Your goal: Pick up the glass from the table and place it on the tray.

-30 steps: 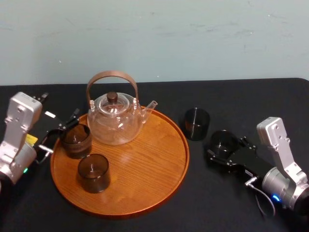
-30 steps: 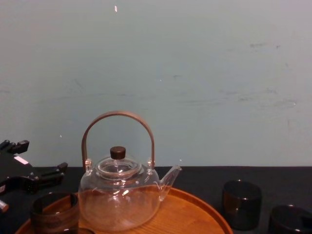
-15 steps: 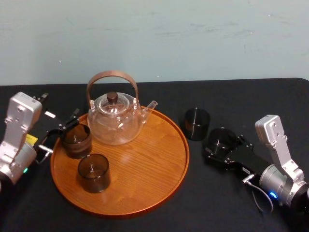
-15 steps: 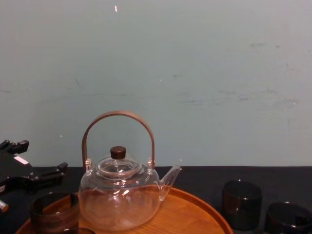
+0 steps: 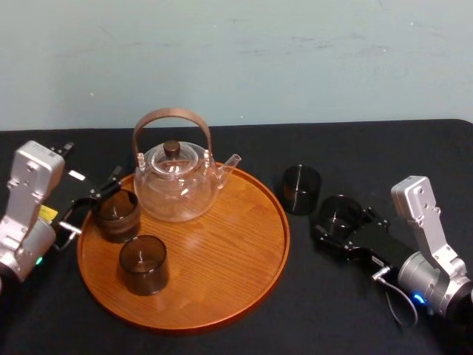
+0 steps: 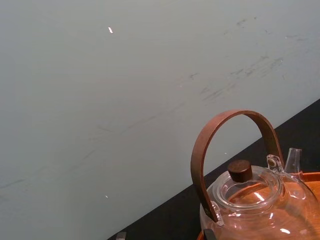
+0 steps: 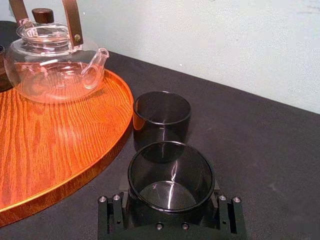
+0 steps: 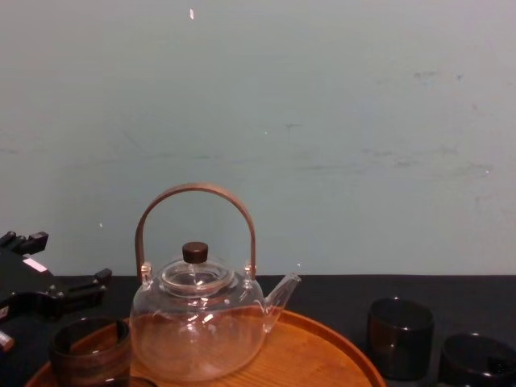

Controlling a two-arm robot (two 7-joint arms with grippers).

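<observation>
A dark smoked glass (image 5: 340, 213) stands on the black table, right of the round orange-brown wooden tray (image 5: 244, 281). My right gripper (image 5: 346, 223) reaches in low from the right and is shut on it. In the right wrist view the glass (image 7: 171, 175) fills the space between the jaws, with its sides against both. A second dark glass (image 5: 301, 188) stands just beyond it, near the tray's rim (image 7: 107, 157). At the tray's left edge my left gripper (image 5: 92, 203) is open beside another dark glass (image 5: 116, 214).
A clear glass teapot (image 5: 177, 181) with a brown hoop handle stands at the back of the tray. One more dark glass (image 5: 143, 264) sits at the tray's front left. A pale wall rises behind the table. Bare wood spans the tray's middle and right.
My right gripper, already around the dark glass, has barely moved, and its jaws have closed in slightly on the glass's sides. The left arm, the tray and the teapot have not moved.
</observation>
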